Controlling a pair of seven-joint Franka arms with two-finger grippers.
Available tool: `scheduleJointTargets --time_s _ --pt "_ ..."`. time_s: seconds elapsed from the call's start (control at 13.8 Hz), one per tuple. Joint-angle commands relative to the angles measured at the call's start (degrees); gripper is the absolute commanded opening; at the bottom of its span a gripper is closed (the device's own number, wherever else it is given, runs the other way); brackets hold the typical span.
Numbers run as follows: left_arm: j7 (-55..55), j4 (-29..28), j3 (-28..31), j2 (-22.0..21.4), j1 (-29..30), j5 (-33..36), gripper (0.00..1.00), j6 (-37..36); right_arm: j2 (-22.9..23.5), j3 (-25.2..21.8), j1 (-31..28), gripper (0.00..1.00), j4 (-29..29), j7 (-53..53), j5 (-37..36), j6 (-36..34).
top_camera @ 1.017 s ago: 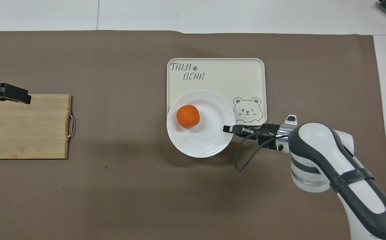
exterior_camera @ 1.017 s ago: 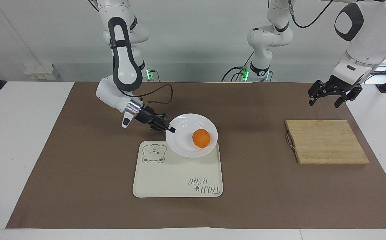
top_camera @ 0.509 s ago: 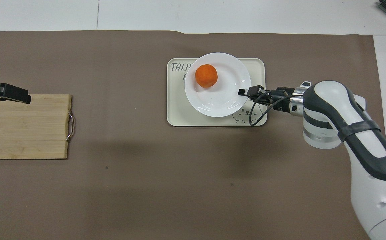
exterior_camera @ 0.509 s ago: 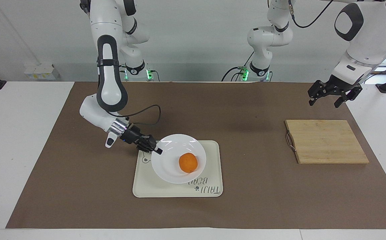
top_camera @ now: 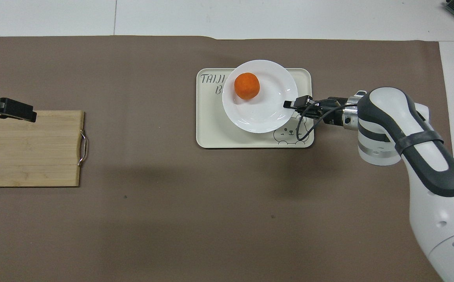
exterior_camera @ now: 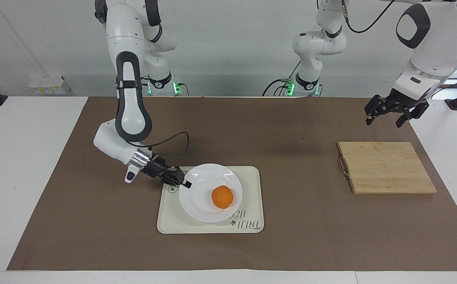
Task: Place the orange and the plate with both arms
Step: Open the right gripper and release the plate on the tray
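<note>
The table [exterior_camera: 31, 165] is white, with a big brown mat [exterior_camera: 291, 236] spread over most of it. Two white arms come in from the robots' end. The right arm [exterior_camera: 128, 98] bends down low toward the middle of the mat; the left arm [exterior_camera: 429, 43] waits, raised at its own end of the table.

Next in size is a bamboo cutting board [exterior_camera: 386, 167] with a small metal handle, lying flat on the mat toward the left arm's end. Toward the middle sits a cream rectangular tray [exterior_camera: 248, 221] with a bear face printed in one corner and lettering in another.

The plate [exterior_camera: 199, 203], white and glossy, is over the tray, covering much of it, its rim reaching past the tray's edge farther from the robots in the overhead view. Whether it rests fully on the tray or is just off it, I can't make out.

The right gripper [exterior_camera: 185, 183] is clenched on the plate's rim, at the side toward the right arm's end of the table. The left gripper [exterior_camera: 384, 114] hangs in the air over the mat, at the cutting board's edge farther from the robots, its fingers spread and nothing between them.

Smallest is the orange [exterior_camera: 222, 197], sitting in the plate, off centre toward the left arm's end.
</note>
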Motion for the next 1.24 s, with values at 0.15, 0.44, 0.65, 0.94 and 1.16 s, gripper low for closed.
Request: scheduleJointTargets --time_s 0.15,0.44,0.65,0.94,1.16 --pt "-0.5 1.4 -0.2 0.6 0.3 0.2 1.0 -1.2 1.7 0.1 -0.7 0.0 1.4 1.7 -1.6 -1.1" --pt "-0.5 1.4 -0.2 0.6 0.3 0.2 1.0 -1.2 1.8 0.1 -0.1 0.0 1.2 1.7 -1.6 -0.2" --pt "-0.5 1.4 -0.2 0.6 0.3 0.2 1.0 -1.2 1.7 0.0 0.3 0.0 0.2 1.8 -1.9 0.3" --pt "-0.5 1.4 -0.2 0.6 0.3 0.1 1.0 -1.2 1.7 0.0 0.6 0.08 -0.2 1.7 -4.4 1.3" --pt "-0.5 1.4 -0.2 0.6 0.3 0.2 1.0 -1.2 1.7 0.1 -0.1 1.0 0.2 1.5 -7.1 1.5"
